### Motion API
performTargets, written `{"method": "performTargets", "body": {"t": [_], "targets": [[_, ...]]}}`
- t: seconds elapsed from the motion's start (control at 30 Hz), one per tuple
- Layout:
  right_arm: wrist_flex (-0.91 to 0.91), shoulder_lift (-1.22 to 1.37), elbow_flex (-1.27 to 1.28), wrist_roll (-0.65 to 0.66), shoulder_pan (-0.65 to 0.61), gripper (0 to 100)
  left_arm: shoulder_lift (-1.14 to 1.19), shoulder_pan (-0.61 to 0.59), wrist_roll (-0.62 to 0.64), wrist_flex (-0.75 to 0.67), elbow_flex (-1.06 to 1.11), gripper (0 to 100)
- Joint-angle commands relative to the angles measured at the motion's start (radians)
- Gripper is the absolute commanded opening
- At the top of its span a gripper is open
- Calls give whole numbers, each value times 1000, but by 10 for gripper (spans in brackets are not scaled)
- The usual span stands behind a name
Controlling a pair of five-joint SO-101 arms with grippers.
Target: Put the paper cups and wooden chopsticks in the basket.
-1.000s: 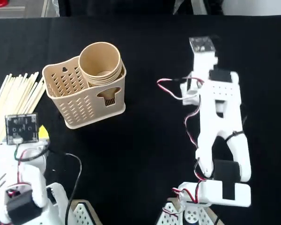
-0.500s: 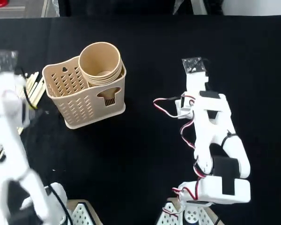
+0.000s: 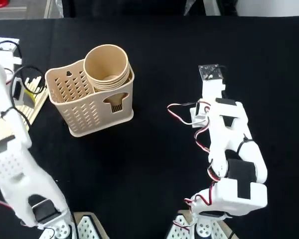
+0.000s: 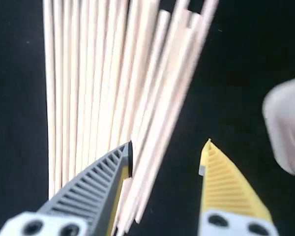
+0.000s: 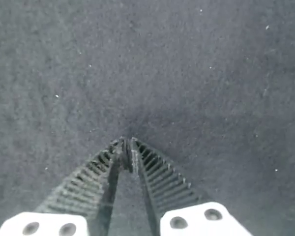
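Chopsticks (image 4: 103, 73) lie fanned just beside the basket (image 3: 82, 114) — cups (image 3: 106, 63) sit inside it. Left claw (image 4: 168, 145) hangs wide over them; closing off-centre could catch only a few and scatter the rest. Right claw (image 5: 124, 145) — pinched together, empty — rests well apart from the basket.

arms (image 3: 229, 129) — white plastic | cables (image 3: 170, 107): red, black, white | left jaws: grey, yellow — ribbed

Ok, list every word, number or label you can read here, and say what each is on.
None can be read. The basket, paper cups and chopsticks carry no print; the basket's front has only a cut-out shape. Any marks on the small board on the right arm are too small to read.
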Motion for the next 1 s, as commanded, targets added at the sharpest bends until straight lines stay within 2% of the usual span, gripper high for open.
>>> {"method": "performTargets", "body": {"t": [0.0,0.1,0.23,0.37,0.47,0.57,0.63,0.7,0.97], "targets": [[-11,-7,-22,2,11,12,256,-8,-9,12,-354,236],[-12,-7,-22,2,11,12,414,1,-31,58,-529,243],[-12,-7,-21,2,9,12,614,1,-38,78,-716,316],[-12,-7,-21,2,9,12,775,-2,-40,86,-874,314],[-12,-7,-21,2,9,12,856,-2,-40,86,-944,247],[-12,-7,-21,2,9,12,893,-4,-32,101,-1001,116],[-12,-7,-21,2,9,12,893,-2,-32,163,-1047,26],[-12,-7,-21,2,9,12,898,4,-32,219,-1104,48],[-12,-7,-21,2,9,12,890,4,-23,213,-1106,29]]}}
